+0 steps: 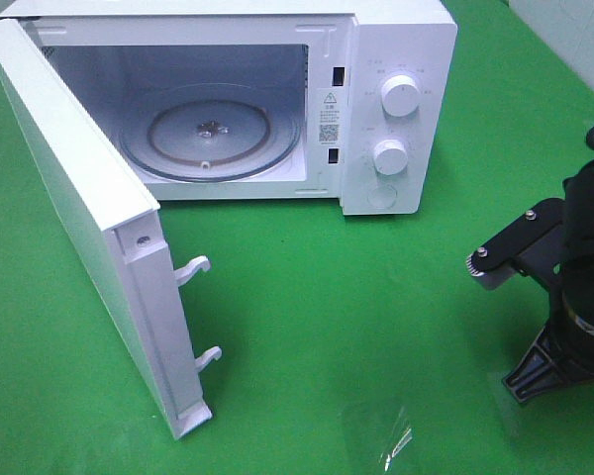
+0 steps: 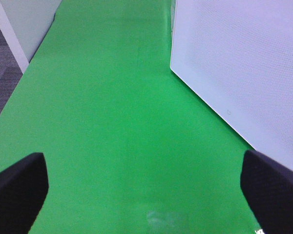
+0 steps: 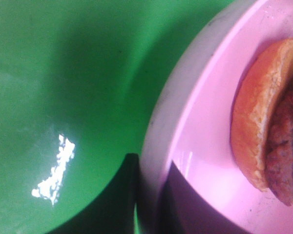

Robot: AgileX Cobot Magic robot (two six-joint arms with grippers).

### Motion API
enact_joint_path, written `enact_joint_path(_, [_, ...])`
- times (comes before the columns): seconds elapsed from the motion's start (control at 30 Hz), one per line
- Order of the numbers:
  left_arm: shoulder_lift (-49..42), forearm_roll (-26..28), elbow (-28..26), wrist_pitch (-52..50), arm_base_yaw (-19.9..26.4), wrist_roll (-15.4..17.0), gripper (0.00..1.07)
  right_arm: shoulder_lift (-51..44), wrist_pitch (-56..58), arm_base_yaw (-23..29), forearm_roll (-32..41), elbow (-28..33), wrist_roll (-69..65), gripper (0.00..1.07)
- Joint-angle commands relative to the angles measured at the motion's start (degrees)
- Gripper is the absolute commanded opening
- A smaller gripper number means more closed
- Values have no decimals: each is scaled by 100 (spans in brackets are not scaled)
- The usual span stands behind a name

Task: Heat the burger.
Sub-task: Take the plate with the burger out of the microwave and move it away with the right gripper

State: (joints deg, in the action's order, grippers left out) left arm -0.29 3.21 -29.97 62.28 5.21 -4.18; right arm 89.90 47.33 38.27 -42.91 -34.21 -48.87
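Microwave [image 1: 277,89] stands at the back of the green bench [image 1: 376,317], door [image 1: 89,218] swung fully open toward the front left, two latch hooks [image 1: 200,315] showing on its free edge. Glass turntable [image 1: 210,131] lies bare inside the cavity. Two white knobs [image 1: 400,96] sit one above the other on the control panel at the right. Right arm [image 1: 564,287] enters at the right edge of the overhead view, well apart from the microwave; its fingers are cut off by the frame there. Right wrist view: fingers [image 3: 178,204] drawn near together, pinching the rim of the pink plate [image 3: 195,112], one dark finger under the rim and one over it. The burger [image 3: 271,126] lies on that plate, seen side-on, bun and dark patty visible, partly cropped at the frame edge; it does not show in the overhead view. Left wrist view: fingers [image 2: 17,187] spread wide, nothing between them, hanging over bare green bench just beside the outer face of the open door. A small glare patch lies on the bench near the front.
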Motion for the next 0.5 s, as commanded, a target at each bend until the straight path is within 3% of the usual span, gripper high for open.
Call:
enact_joint_path(0.03, [-17,-23,17,-97,17,0,100,292,52,-29,-487,-57,-453,0])
enact_joint_path(0.5, [-17,-23,17,-97,17,0,100,957,-378,-246,-871,-57,-1730,5])
